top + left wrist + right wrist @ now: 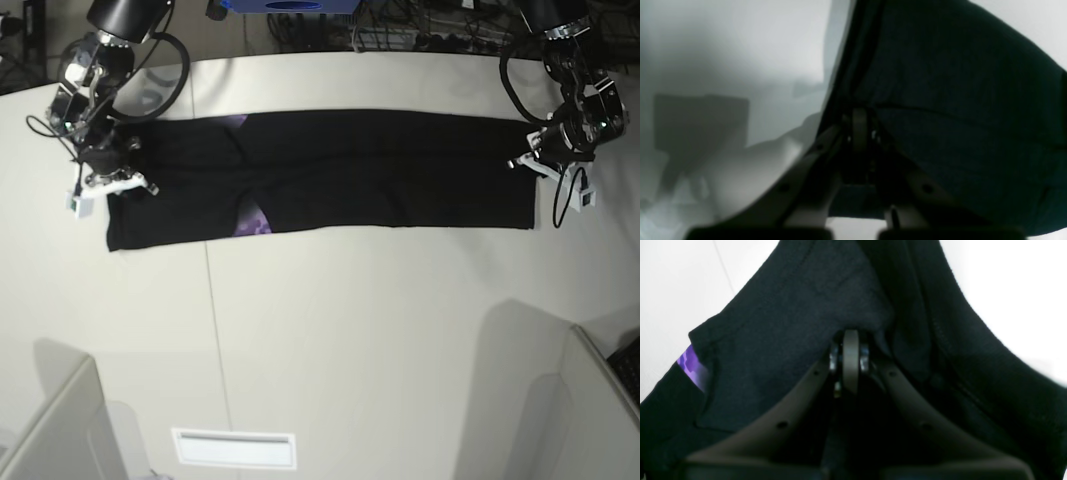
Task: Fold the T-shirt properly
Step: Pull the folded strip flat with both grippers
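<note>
The black T-shirt [330,170] lies as a long strip across the far half of the table, with bits of purple print [252,218] showing at a fold. On the right of the base view, my left gripper [533,162] sits at the strip's end. The left wrist view shows its fingertips [858,130] pressed together with the T-shirt [957,100] bunched at them and draped to the right. My right gripper [118,172] is at the other end. In its wrist view the right gripper [850,353] is shut in the T-shirt [780,340], with a purple patch [690,368] at the left.
The pale table [380,330] has a seam [215,340] running front to back. A white rectangular label [234,449] lies near the front edge. Grey panels stand at the front left [55,430] and front right [590,400]. Cables [400,35] crowd the back edge.
</note>
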Controlling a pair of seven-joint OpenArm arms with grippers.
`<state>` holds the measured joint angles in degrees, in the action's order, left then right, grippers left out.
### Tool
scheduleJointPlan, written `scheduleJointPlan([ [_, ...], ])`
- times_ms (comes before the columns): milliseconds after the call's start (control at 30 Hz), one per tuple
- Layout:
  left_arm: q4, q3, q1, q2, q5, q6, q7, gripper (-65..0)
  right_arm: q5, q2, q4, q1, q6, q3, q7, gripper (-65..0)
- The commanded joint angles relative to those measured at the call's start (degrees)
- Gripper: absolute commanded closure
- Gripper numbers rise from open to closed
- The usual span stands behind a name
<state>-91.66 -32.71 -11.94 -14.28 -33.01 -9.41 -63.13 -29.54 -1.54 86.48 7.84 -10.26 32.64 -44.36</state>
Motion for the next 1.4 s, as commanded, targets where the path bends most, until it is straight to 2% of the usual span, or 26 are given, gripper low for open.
scheduleJointPlan([
  [0,-0.96,-0.57,0.12,-0.62,0.53,-0.04,-0.82,0.0,1.28,-0.35,1.39,0.03,1.34,0.37,-0.52,0.0],
  [100,-5.0,-4.08,0.03,-0.09,0.0,-0.39,-0.82,0.0,1.1,0.18,5.87,0.82,0.9,0.1,-0.52,0.0],
  [167,-7.82,-5.84,-0.93,-0.44,-2.46,-0.48,-0.82,0.0,1.1,1.76,9.22,1.61,0.9,0.1,-0.52,0.0],
  [267,-11.33,-8.57,-2.08,-2.38,-9.67,-0.48,-0.82,0.0,1.1,3.43,15.72,2.76,0.9,0.1,-0.52,0.0],
  [367,-11.42,-11.91,-4.71,-4.84,-18.46,-0.48,-0.82,0.0,1.1,5.01,21.61,3.99,0.9,0.02,-0.78,0.0],
  [433,-9.93,-14.1,-5.86,-5.54,-21.89,-0.39,-0.73,0.0,1.1,5.54,24.51,4.96,0.9,0.02,-0.87,0.0],
  [500,-7.29,-16.3,-6.21,-5.63,-23.38,-0.39,-0.56,-15.8,1.1,5.63,26.18,5.83,0.9,-0.07,-0.87,0.0],
  [567,-3.24,-17.88,-5.77,-5.63,-23.56,-0.48,-0.56,-36.9,1.1,5.89,26.62,6.27,0.81,-0.07,-0.87,0.0],
  [633,0.27,-17.97,-5.68,-5.63,-23.56,-1.45,-0.38,-54.5,1.1,5.89,26.53,6.36,0.72,-0.07,-0.87,0.0],
  [700,2.56,-17.71,-4.63,-5.63,-23.47,-4.79,-0.38,-65.0,1.1,5.89,26.53,6.45,-0.77,-0.07,-0.87,0.0],
  [767,4.67,-17.71,-3.57,-5.63,-22.77,-7.69,-0.38,-65.0,1.1,5.89,26.53,6.71,-2.88,-0.07,-0.87,0.0],
  [833,6.78,-17.71,-2.17,-5.54,-21.36,-9.01,-0.47,-65.0,1.1,5.98,26.62,6.71,-3.58,-0.07,-0.87,0.0],
  [933,8.62,-17.27,-0.14,-5.36,-18.55,-9.27,-0.65,-65.0,1.1,5.98,26.53,6.98,-3.58,-0.07,-0.87,0.0],
  [1100,8.71,-9.53,0.38,-5.36,-17.58,-9.18,-0.38,-65.0,1.1,5.98,26.62,7.5,-3.67,-0.07,-0.87,0.0],
  [1233,8.98,-6.46,0.38,-5.28,-17.49,-9.1,-0.38,-65.0,1.1,5.98,26.62,7.68,-3.67,0.02,-0.87,0.0],
  [1267,9.5,-5.84,0.38,-5.28,-17.49,-9.1,-0.38,-63.2,1.1,5.98,26.62,7.68,-3.67,0.02,-0.87,0.0],
  [1300,10.21,-5.4,0.47,-5.28,-17.49,-9.1,-0.29,-57.8,1.1,5.98,26.62,7.86,-3.67,0.02,-0.87,0.0],
  [1367,11.61,-5.05,0.56,-5.28,-17.49,-9.27,-0.29,-42.6,1.1,5.98,26.62,8.12,-3.67,0.02,-0.87,0.0],
])
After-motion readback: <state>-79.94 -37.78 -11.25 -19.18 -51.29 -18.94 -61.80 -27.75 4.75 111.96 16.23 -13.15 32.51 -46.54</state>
